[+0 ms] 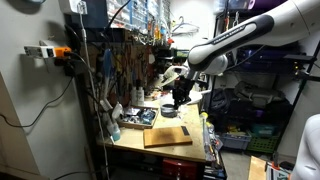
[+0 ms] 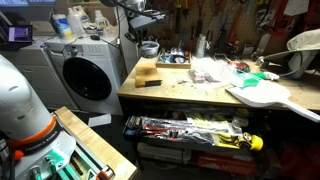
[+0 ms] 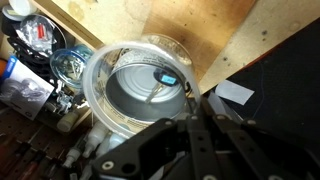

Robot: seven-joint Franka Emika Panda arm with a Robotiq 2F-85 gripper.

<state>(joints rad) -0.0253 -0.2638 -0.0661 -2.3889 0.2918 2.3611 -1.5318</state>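
Observation:
My gripper [image 3: 190,103] is shut on the rim of a clear round container [image 3: 120,85] with a shiny metal bottom; a small blue-tipped object [image 3: 167,77] lies inside it. In both exterior views the gripper [image 1: 180,95] [image 2: 147,35] hangs above the back of the wooden workbench [image 1: 160,150] [image 2: 180,92], with the container [image 2: 149,48] just under the fingers. Whether the container rests on the bench or is lifted, I cannot tell. A light wooden board [image 1: 167,136] [image 2: 147,70] [image 3: 170,25] lies on the bench beside it.
A tool wall [image 1: 125,60] backs the bench. A tray [image 2: 172,60], a black-handled tool [image 2: 148,83], papers [image 2: 208,70] and a white dustpan [image 2: 265,95] lie on it. A washing machine [image 2: 85,75] stands beside it. Round jars [image 3: 35,35] sit near the container.

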